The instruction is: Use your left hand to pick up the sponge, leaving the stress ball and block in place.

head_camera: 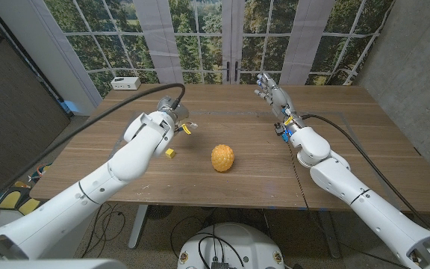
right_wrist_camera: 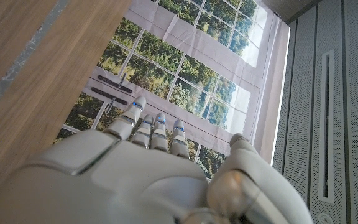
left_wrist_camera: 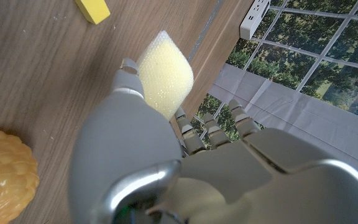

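Note:
In the left wrist view my left hand [left_wrist_camera: 166, 168] pinches a pale yellow sponge [left_wrist_camera: 165, 73] between thumb and fingers, above the wood. In the head view the left hand [head_camera: 169, 118] hovers over the table's left middle, with a yellow tag [head_camera: 186, 128] showing at its wrist. A small yellow block [head_camera: 170, 153] lies just in front of that hand, also seen as the block [left_wrist_camera: 92, 9]. The orange bumpy stress ball [head_camera: 222, 158] sits at the table's middle, the ball [left_wrist_camera: 5, 171] near my wrist. My right hand [head_camera: 275, 96] is raised at the far right with fingers spread, holding nothing.
A white power strip [head_camera: 125, 83] lies at the table's far left corner, seen too as the strip [left_wrist_camera: 255, 17]. Black cables run along both arms. Tall windows stand behind the table's far edge [head_camera: 230, 85].

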Available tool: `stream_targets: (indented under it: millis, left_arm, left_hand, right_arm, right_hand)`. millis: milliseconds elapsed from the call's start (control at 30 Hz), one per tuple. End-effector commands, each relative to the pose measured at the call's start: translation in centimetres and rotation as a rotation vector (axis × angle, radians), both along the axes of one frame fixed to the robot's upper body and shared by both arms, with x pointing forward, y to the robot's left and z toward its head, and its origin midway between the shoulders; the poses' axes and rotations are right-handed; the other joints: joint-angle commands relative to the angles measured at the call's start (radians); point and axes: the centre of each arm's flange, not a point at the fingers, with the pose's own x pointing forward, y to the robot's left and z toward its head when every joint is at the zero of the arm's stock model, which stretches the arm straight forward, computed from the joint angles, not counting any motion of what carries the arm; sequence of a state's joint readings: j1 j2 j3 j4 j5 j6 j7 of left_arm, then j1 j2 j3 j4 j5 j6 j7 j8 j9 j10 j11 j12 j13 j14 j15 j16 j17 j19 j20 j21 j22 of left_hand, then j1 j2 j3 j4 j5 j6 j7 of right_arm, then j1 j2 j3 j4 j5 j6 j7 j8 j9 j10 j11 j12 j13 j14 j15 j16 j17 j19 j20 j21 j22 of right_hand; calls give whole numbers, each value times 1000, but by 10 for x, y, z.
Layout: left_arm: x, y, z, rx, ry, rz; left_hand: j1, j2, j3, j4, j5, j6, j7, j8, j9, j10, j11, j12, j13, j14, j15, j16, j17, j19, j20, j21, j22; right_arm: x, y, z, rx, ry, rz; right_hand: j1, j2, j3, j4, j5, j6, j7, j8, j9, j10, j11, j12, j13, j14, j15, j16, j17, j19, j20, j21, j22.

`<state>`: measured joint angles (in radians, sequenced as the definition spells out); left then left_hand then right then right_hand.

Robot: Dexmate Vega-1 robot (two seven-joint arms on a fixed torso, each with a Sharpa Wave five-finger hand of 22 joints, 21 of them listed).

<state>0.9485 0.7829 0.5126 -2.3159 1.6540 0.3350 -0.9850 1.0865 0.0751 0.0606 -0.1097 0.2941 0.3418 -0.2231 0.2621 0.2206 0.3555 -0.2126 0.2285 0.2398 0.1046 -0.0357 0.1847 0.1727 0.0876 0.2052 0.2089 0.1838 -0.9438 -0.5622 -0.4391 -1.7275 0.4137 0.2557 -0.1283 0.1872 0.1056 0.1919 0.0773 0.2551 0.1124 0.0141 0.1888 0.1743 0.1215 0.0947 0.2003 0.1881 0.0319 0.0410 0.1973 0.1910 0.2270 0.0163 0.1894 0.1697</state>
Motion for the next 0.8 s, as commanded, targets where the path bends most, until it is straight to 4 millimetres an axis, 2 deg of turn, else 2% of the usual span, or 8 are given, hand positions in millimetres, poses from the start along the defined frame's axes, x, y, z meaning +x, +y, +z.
stream_targets:
  millis: [33, 333, 800]
  left_arm:
    - [-20, 5, -18, -8, -5, 23]
    - [-17, 9, -24, -11, 21, 44]
    - [0, 8, -34, -9, 72, 38]
  left_hand:
    - [9, -1, -8, -2, 1, 9, 3, -2, 4, 2, -1, 0, 2, -5, -107, 0, -1, -7, 5, -1, 5]
    - [13, 1, -13, -2, 2, 13, 3, -5, 5, 7, -2, 0, 3, -3, -109, 0, -1, -6, 4, -1, 5]
    - [14, 3, -22, 0, 4, 13, 3, -10, 6, 5, -1, -3, 4, -5, -109, 0, -1, -8, 4, -1, 5]
  right_arm:
    - [-8, 2, -3, -9, -16, 12]
    - [-6, 8, -5, -17, -14, 21]
    - [-5, 6, -10, -11, 0, 10]
  right_hand:
    - [3, -1, 6, -5, -2, 3, -6, -2, 5, 11, 2, -1, 3, 12, -1, -1, 0, 11, -2, 4, 2]
    - [4, -1, 6, -5, -2, 3, -6, -2, 5, 12, 1, -1, 3, 12, -1, -1, 0, 11, -3, 4, 2]
    - [4, 0, 6, -5, -3, 3, -6, -2, 5, 10, 1, -2, 3, 12, -2, -1, 0, 11, -3, 4, 2]
